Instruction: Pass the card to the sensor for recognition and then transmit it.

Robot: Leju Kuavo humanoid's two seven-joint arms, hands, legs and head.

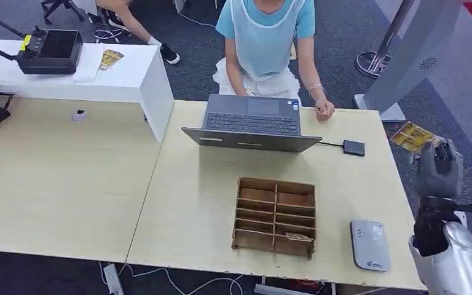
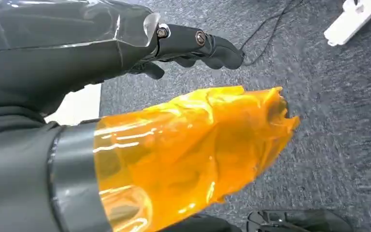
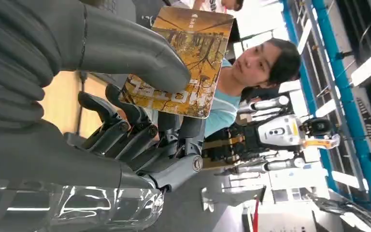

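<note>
My right hand (image 1: 439,169) is raised off the table's right edge and pinches a yellow-brown picture card (image 1: 412,136). In the right wrist view the thumb (image 3: 125,53) presses the card (image 3: 188,53) against the dark fingers (image 3: 140,130). A small black pad (image 1: 353,147), wired to the laptop, lies on the table to the left of the card. A grey-white flat device (image 1: 369,244) lies near the table's front right corner. My left hand (image 2: 188,46) hangs over grey carpet with its fingers loosely apart and nothing in them; orange film wraps its thumb (image 2: 193,150).
An open laptop (image 1: 252,123) stands at the table's far middle, with a person (image 1: 264,37) seated behind it. A wooden divided box (image 1: 275,216) sits in front of it. At far left, a white counter (image 1: 129,80) carries a black controller (image 1: 49,52) and another card (image 1: 110,59).
</note>
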